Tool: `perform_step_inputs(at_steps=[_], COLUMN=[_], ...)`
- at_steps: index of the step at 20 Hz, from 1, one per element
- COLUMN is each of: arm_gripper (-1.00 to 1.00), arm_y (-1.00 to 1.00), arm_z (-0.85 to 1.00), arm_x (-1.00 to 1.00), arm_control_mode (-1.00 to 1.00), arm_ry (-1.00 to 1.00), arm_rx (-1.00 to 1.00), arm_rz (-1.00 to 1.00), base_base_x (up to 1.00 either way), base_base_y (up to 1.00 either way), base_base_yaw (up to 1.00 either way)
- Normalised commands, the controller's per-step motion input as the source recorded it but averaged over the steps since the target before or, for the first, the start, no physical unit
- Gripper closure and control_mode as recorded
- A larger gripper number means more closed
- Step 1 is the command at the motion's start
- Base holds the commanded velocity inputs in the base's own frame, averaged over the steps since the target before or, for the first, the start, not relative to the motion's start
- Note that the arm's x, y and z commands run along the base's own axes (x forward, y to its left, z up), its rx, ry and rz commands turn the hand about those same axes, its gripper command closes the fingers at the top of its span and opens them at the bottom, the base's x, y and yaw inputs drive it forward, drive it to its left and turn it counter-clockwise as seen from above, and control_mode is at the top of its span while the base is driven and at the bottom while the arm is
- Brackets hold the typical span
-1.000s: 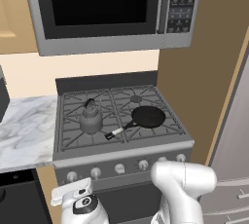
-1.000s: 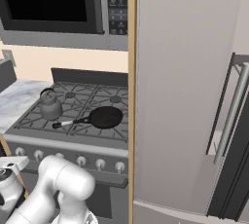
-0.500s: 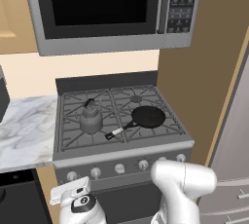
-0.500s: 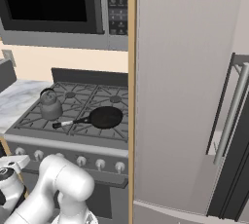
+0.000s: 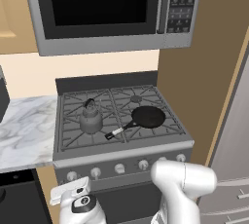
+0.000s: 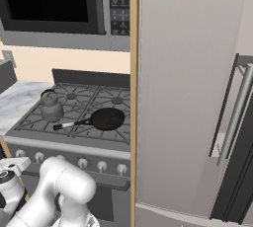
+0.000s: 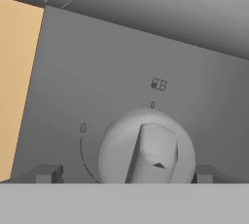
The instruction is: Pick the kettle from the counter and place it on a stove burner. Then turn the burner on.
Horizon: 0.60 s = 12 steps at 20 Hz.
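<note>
The dark-grey kettle (image 5: 91,120) (image 6: 50,108) stands upright on the stove's front-left burner grate (image 5: 73,138), off the marble counter (image 5: 24,130) (image 6: 14,100). Its body hides the burner cap under it; a rear burner cap (image 5: 136,99) shows bare. My gripper (image 7: 126,173) is open, low in front of the stove's control panel. Its fingertips (image 7: 48,173) stand one to each side of a round grey knob (image 7: 146,147), with a gap on the left side. The knob's ridge is near upright, with a flame mark to its left. My hand (image 5: 78,201) hangs below the leftmost knobs.
A black frying pan (image 5: 148,117) (image 6: 107,119) lies on the front-right grate, its handle pointing towards the kettle. A microwave (image 5: 107,9) hangs above the stove. A tall panel (image 6: 188,88) rises to the right. A row of knobs (image 5: 119,168) lines the front.
</note>
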Motion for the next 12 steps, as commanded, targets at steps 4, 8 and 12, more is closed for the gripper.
perform_step_inputs(at_steps=[4,8,12], arm_gripper=[-1.00,-1.00,-1.00], arm_y=[0.00,0.03,0.05], arm_z=[0.00,0.02,0.02], arm_x=[-0.07,0.00,0.00], arm_control_mode=[-1.00,-1.00,-1.00], arm_ry=[-0.03,-0.08,-0.07], arm_rx=[0.00,0.00,0.00], arm_rz=[0.00,0.00,0.00], base_base_x=[0.00,0.00,0.00], base_base_y=[0.00,0.00,0.00], base_base_yaw=[0.00,0.00,0.00])
